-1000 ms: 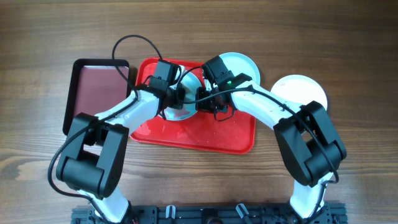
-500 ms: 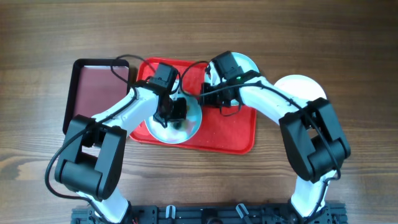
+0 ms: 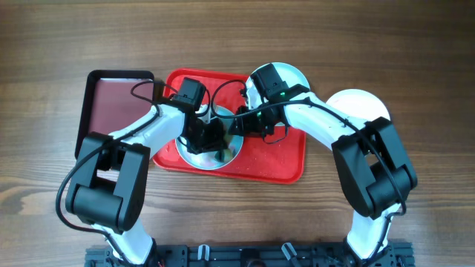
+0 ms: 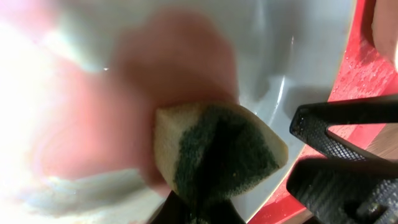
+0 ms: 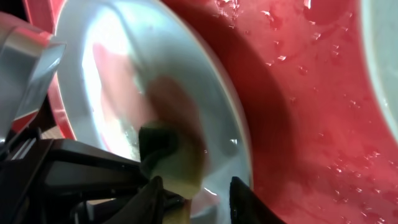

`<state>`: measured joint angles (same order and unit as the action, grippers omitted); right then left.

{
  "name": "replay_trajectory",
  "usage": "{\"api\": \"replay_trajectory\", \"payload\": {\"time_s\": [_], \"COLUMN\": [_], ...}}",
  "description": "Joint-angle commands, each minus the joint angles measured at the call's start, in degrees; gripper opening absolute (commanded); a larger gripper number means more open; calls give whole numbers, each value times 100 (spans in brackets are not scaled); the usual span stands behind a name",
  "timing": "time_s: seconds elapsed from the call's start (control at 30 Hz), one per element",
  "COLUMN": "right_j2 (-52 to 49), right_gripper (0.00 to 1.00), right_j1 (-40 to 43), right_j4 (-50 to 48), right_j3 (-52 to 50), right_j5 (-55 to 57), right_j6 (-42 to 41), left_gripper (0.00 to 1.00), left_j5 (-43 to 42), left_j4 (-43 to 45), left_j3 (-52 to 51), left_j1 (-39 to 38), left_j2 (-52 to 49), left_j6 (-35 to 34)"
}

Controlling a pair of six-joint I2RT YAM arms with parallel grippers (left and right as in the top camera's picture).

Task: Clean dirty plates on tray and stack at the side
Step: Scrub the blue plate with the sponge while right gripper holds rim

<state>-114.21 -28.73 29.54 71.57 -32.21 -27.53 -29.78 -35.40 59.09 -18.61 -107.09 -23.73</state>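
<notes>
The pale turquoise plate (image 3: 184, 152) I am working on sits at the front left of the red tray (image 3: 278, 159), and its near-left edge stays inside the tray's low rim. Its right edge seems tipped up, with a dark shadow on the tray floor beneath it. A pinkish smear shows across its middle. My left hand (image 3: 211, 141) is closed tight on a yellow and green sponge (image 4: 217, 149), pressing it onto the plate's inner face near the right rim. My right hand (image 5: 199, 193) reaches in from the other side with its fingers parted, one on each side of that same rim; I cannot tell whether they touch it. The two hands are very close, with little room between them. Wet drops lie on the bare red floor to the right, which is the widest free part of the tray. A second turquoise plate (image 3: 291, 74) lies at the back right corner, overhanging the rim. A white plate (image 3: 364, 104) rests on the desk just right of the tray. A dark maroon tray (image 3: 111, 104) lies just beside the red one on the left.
</notes>
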Motion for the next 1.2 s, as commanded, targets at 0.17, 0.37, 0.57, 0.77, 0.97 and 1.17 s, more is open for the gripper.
{"api": "replay_trajectory", "payload": {"time_s": [0.17, 0.37, 0.57, 0.77, 0.97, 1.17], "right_j2": [428, 492, 24, -177, -323, -323], "right_gripper": [40, 41, 39, 18, 4, 4], "right_j1": [140, 125, -170, -304, -323, -323], "right_j4": [94, 505, 306, 249, 170, 181], "right_j3": [205, 96, 94, 94, 94, 94], "right_j5": [881, 1718, 1414, 1526, 1412, 1349], "right_j6": [33, -122, -417, -761, -911, -857], "left_gripper": [4, 4, 4, 4, 4, 4], "left_j5": [833, 951, 951, 949, 949, 949], "left_j4": [92, 114, 118, 205, 542, 1480], "left_j3": [-186, -186, -186, -186, -186, -186], "left_j1": [90, 90, 90, 90, 87, 20], "left_j2": [-295, -295, -295, -295, -295, -295], "left_j6": [-280, -376, -376, -376, -369, 162]}}
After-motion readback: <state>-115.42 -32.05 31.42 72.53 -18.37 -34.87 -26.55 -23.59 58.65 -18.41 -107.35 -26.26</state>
